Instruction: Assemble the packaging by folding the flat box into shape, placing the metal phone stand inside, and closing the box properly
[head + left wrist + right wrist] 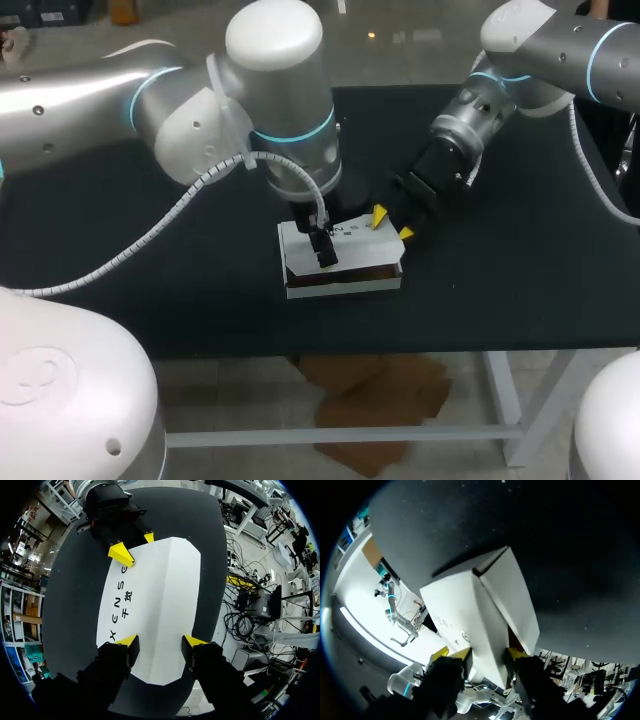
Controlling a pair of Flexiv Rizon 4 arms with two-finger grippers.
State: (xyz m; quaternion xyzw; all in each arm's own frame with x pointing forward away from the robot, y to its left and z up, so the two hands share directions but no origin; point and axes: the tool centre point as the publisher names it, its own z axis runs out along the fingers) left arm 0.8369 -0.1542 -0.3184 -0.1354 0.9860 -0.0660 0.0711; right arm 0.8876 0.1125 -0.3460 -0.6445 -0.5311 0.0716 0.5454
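Left gripper [160,641] rests part open on the folded box [160,595] at the desk [520,280] centre; right gripper [484,654] pinches its end. Shaping looks done; lid [355,240] gapes, stand unseen.

The table [520,290] has a matte black top on a pale frame, with a crossbar showing below its near edge. Directly on it lies a white box [360,248] with dark print on its upper face and a brown strip along the side facing the near edge. The box sits about midway between the left and right edges, nearer the near edge than the far one. Its top panels meet at a raised crease with a dark gap at one end.
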